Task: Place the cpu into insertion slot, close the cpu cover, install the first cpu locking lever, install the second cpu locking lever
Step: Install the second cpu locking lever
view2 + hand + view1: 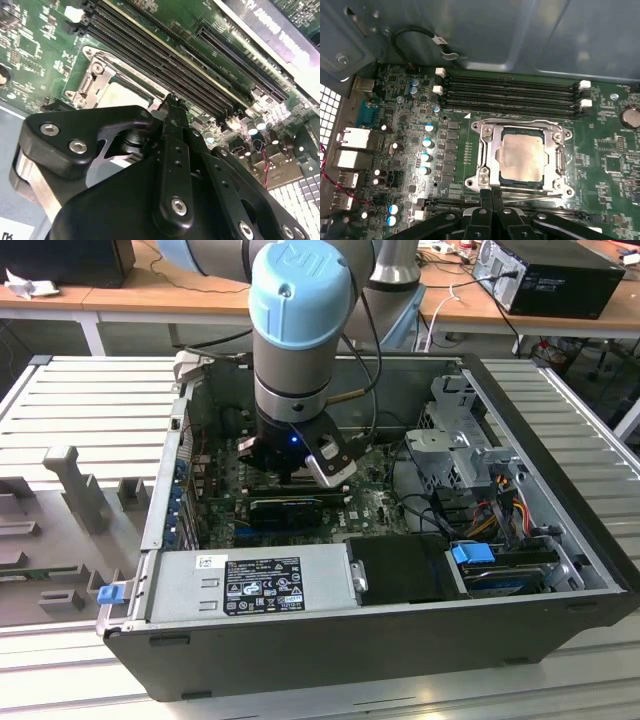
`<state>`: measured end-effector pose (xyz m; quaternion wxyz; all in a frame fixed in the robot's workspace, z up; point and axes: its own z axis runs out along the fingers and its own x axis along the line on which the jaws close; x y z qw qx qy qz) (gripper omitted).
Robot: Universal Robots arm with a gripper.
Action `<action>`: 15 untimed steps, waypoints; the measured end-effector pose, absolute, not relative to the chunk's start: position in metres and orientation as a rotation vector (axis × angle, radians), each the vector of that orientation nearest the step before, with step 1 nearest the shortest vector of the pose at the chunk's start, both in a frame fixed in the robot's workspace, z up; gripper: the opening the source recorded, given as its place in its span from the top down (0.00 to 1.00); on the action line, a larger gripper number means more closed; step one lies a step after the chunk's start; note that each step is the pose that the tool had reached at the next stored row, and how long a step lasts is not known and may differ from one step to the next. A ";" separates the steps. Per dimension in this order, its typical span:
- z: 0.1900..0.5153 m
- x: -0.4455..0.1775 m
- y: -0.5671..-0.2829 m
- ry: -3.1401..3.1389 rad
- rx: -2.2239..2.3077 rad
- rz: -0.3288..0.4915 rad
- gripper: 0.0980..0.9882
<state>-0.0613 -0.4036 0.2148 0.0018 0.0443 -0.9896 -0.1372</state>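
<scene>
Hovering with my fingers point(491, 210) pressed together and empty, I sit just beside the socket's near edge. The cpu point(521, 158) already lies in the insertion slot point(540, 182), the cpu cover point(520, 129) down around it. My worry: a slip here could scrape the green motherboard point(455, 165) or leave a lever unhooked and the cover loose. Beyond run the long black memory slots point(510, 92), then the grey case wall point(520, 35); outside, a ribbed metal table point(90, 400) and wooden desks point(100, 295).
</scene>
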 end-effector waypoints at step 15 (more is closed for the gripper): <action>0.197 -0.075 -0.405 -3.091 0.160 -0.522 0.99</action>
